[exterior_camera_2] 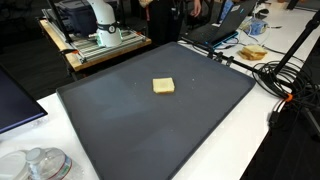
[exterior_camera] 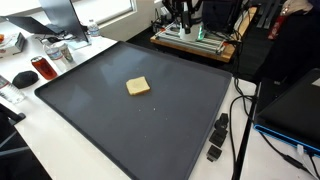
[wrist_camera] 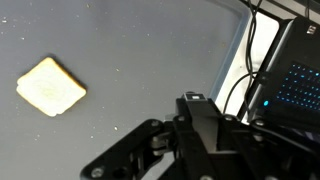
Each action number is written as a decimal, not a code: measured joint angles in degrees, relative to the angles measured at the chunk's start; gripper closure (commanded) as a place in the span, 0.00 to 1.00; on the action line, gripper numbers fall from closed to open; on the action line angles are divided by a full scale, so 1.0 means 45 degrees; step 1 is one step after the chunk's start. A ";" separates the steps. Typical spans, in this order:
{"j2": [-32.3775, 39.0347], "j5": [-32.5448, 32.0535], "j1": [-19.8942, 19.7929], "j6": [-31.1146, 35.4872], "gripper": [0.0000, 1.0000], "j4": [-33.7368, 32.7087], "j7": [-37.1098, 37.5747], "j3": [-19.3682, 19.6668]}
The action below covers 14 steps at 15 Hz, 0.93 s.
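A pale yellow square piece, like a slice of bread or a sponge (exterior_camera: 138,87) (exterior_camera_2: 163,86), lies flat near the middle of a large dark grey mat (exterior_camera: 120,125) (exterior_camera_2: 120,130). In the wrist view the same piece (wrist_camera: 50,86) sits at the left. My gripper (wrist_camera: 194,98) comes in from the bottom edge, its black fingers closed with something between them. It hangs over bare mat (wrist_camera: 130,50), well to the right of the yellow piece and apart from it. The gripper appears at the top of the first exterior view.
A laptop (wrist_camera: 298,80) and black cables (wrist_camera: 246,60) lie just past the mat's edge near the gripper. A red can (exterior_camera: 40,68), a black mouse (exterior_camera: 22,77) and a black plug (exterior_camera: 218,136) stand off the mat. Plastic containers (exterior_camera_2: 40,165) sit at one corner.
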<state>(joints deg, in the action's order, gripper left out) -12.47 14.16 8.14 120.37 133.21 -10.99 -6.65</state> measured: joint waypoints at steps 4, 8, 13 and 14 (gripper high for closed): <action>0.0000 -0.0111 -0.0029 -0.0036 0.78 -0.0067 0.0364 -0.0008; 0.0000 -0.0128 -0.0030 -0.0037 0.94 -0.0067 0.0397 -0.0008; 0.0362 -0.0129 -0.0085 0.0332 0.92 -0.0371 0.0458 0.0119; 0.0624 -0.0153 -0.0150 0.0600 0.92 -0.0635 0.0602 0.0181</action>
<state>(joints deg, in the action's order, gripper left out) -9.66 13.47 7.46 123.07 130.36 -8.28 -5.83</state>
